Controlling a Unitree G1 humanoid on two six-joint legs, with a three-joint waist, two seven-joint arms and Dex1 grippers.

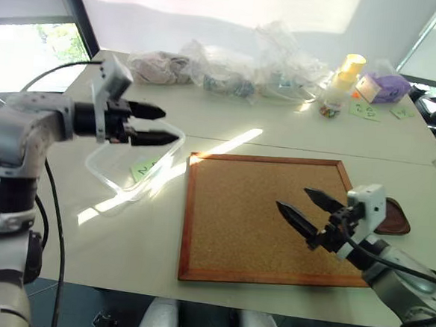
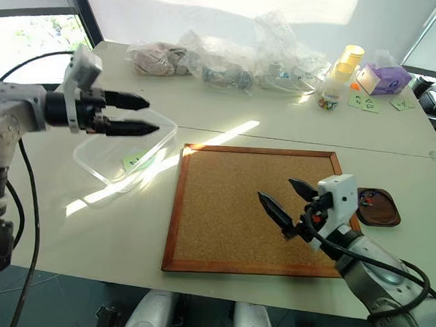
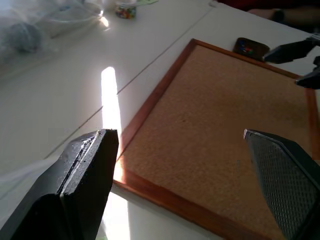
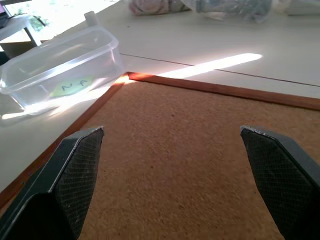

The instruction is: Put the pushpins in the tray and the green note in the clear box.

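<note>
Table [image 2: 281, 115]: I see a pale top carrying everything, with a row of clear plastic bags [image 2: 225, 59] along its far edge.
Cork board [image 2: 245, 210]: it lies flat at the near edge, mid-table, and I see nothing pinned on it.
Clear box [image 2: 121, 157]: it sits just off the board's far left corner, toward the table's left edge.
Left gripper [image 2: 143, 115]: I have it above the box, fingers spread, empty.
Right gripper [image 2: 286, 200]: it hangs over the board's right half, fingers apart, empty.
Tray [image 2: 378, 207]: it rests beside the board's right edge.
Green note [image 4: 72, 86]: it lies flat on the box floor.
Pushpins [image 3: 243, 48]: I make out red and blue specks inside the tray.
</note>
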